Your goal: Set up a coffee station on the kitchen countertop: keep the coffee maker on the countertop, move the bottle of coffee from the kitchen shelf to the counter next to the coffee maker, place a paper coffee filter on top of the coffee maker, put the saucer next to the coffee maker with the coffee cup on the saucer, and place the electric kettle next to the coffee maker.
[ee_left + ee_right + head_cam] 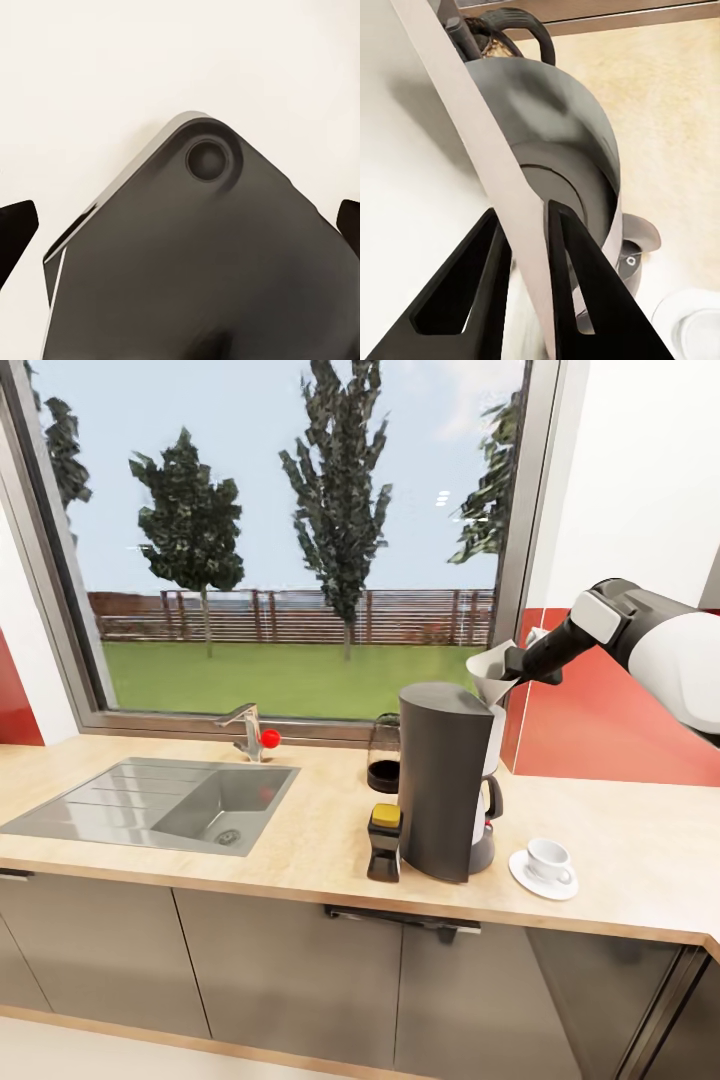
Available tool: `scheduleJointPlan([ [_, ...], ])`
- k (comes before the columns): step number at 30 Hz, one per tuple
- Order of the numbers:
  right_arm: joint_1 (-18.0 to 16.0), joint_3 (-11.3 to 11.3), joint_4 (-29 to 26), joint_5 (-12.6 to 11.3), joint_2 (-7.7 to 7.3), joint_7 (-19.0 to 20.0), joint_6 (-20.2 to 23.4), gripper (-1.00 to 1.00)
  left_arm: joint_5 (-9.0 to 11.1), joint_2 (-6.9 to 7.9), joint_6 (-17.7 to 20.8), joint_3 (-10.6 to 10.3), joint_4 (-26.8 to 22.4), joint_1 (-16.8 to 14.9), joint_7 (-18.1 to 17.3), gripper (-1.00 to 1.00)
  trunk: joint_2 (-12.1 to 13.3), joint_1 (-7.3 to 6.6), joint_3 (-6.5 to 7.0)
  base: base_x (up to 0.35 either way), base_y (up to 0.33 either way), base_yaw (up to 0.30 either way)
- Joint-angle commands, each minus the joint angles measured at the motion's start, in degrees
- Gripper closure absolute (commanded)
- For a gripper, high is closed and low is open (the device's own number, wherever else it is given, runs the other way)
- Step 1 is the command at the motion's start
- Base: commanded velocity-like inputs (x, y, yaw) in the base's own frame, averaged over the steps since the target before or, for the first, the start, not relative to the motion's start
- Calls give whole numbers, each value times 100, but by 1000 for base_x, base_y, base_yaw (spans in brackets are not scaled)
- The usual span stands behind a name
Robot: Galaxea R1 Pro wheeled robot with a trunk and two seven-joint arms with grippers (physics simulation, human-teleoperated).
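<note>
The charcoal coffee maker stands on the beige countertop, right of the sink. A white paper coffee filter hangs at its top right corner, with my right gripper shut on the filter's edge. In the right wrist view the black fingers pinch the filter's wall above the coffee maker's top. The dark bottle of coffee with a yellow cap stands against the maker's left front. Behind it is the glass electric kettle. The coffee cup sits on the saucer to the right. My left gripper is open.
A steel sink with a tap takes up the counter's left part. A large window runs behind the counter, and a red wall panel stands at the right. Dark cabinet fronts lie below. A dark grey robot part lies under the left gripper.
</note>
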Motion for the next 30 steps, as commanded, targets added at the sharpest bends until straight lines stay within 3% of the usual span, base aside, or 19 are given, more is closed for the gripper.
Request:
scheduleJointPlan([
  [1, -9, -19, 12, 56, -2, 35, 3, -100, 18, -4, 0, 13, -14, 3, 4, -100, -5, 1, -7, 0, 0, 0],
  [14, -9, -19, 9, 57, -13, 35, 3, -100, 22, -4, -1, 16, -14, 3, 0, -100, -5, 1, -7, 0, 0, 0],
  [25, -9, 25, 2, 84, -112, 35, 3, -100, 24, -12, 4, 19, -14, 3, 2, -100, -5, 1, -7, 0, 0, 0],
  [30, -9, 4, -64, 99, -211, 35, 3, -100, 23, -8, 37, 12, -14, 3, -2, -100, 196, -109, 83, 0, 0, 0],
])
